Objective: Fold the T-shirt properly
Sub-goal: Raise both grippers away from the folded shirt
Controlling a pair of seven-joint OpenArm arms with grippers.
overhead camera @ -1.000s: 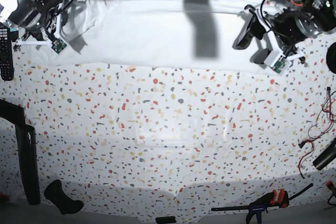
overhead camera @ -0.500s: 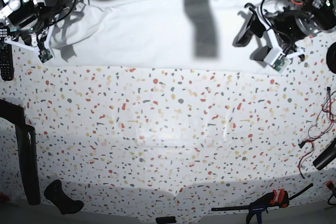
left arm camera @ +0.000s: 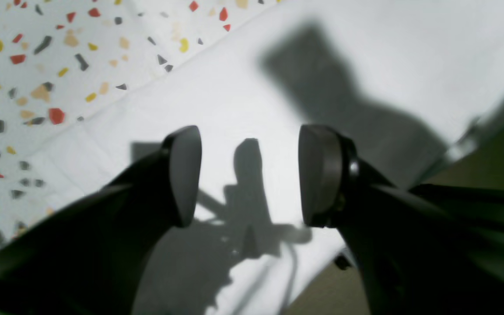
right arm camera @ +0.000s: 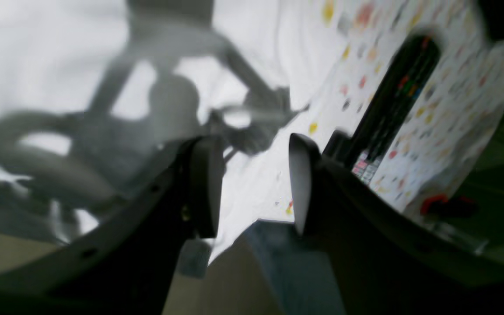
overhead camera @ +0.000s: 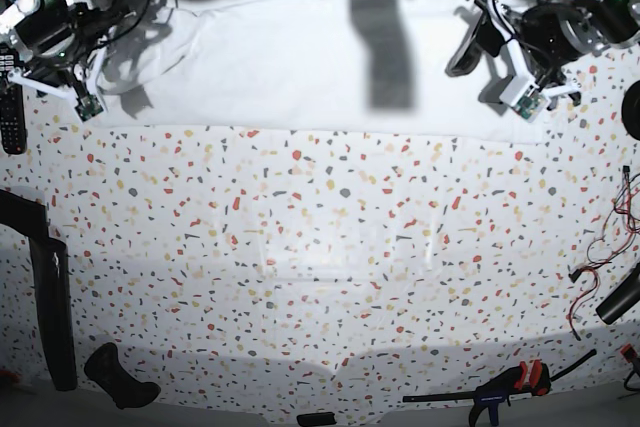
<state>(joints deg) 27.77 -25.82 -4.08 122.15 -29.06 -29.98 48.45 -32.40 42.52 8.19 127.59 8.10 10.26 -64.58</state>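
Note:
The white T-shirt [overhead camera: 300,57] lies spread in a wide band along the far edge of the speckled table [overhead camera: 320,247]. Its left end is bunched and wrinkled near my right arm [overhead camera: 50,27]. My right gripper [right arm camera: 254,188] is open and holds nothing; the T-shirt [right arm camera: 59,52] lies under it and to its left in that blurred view. My left gripper [left arm camera: 252,175] hovers open over the T-shirt [left arm camera: 365,52] near its right end, with only cloth and shadow between the pads. In the base view the left gripper [overhead camera: 472,45] sits above the shirt's right part.
A black remote control [overhead camera: 10,112] lies at the table's left edge, beside the right gripper, and shows as the remote [right arm camera: 392,109] in the right wrist view. Black parts [overhead camera: 50,297] stand at the left, and a clamp [overhead camera: 505,385] and cables [overhead camera: 605,247] at the lower right.
My right arm drew the shirt's left end leftward, then its jaws opened and let the cloth go. My left arm shifted slightly toward the far edge.

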